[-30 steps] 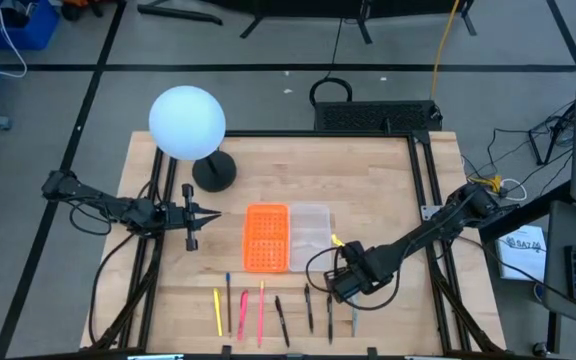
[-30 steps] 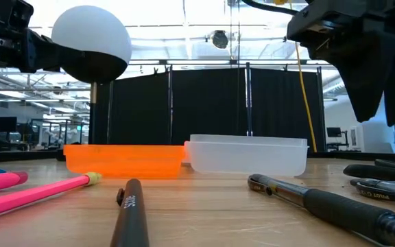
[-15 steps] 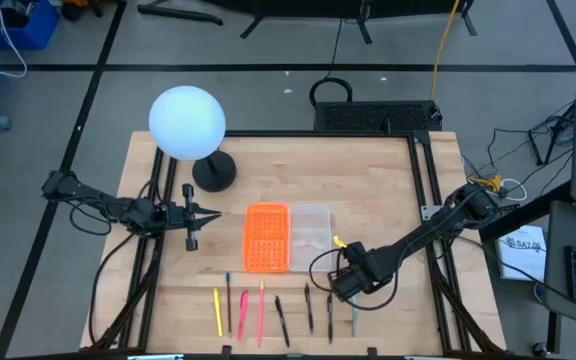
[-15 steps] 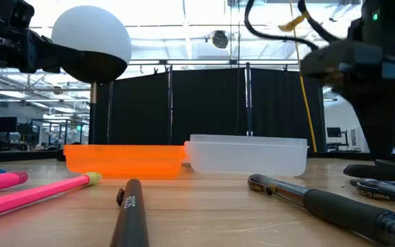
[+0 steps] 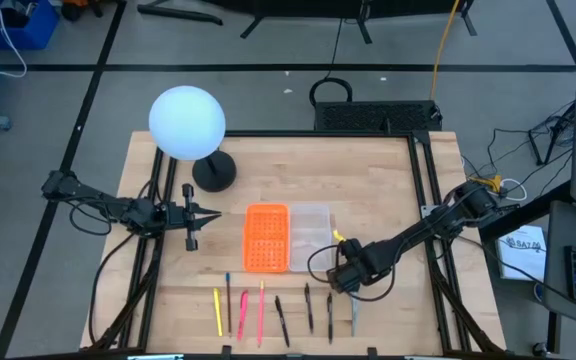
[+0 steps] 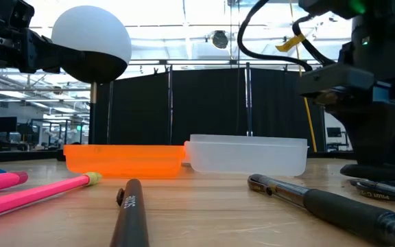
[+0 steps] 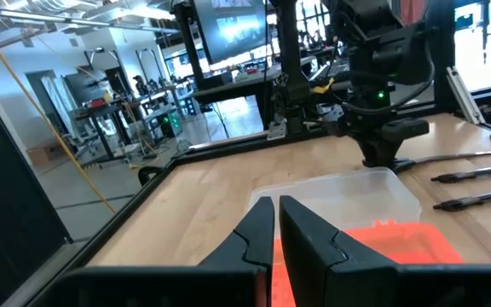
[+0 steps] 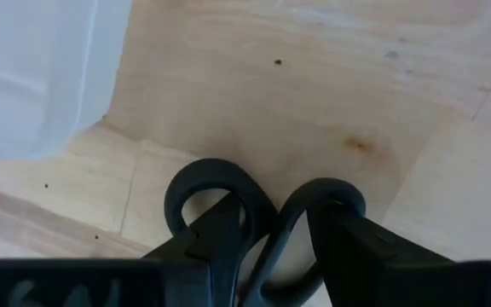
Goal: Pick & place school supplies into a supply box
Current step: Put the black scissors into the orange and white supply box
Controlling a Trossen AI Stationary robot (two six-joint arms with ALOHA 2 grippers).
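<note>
Beside the box point(image 5: 288, 237), the right gripper point(image 8: 267, 234) straddles the scissors point(image 8: 262, 205), jaws spread around their handles, apparently for a lift.

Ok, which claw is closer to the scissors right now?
Right. The right claw is down on the scissors, its fingers at the black handle loops. The left claw hovers across the table, left of the orange half of the supply box.
</note>
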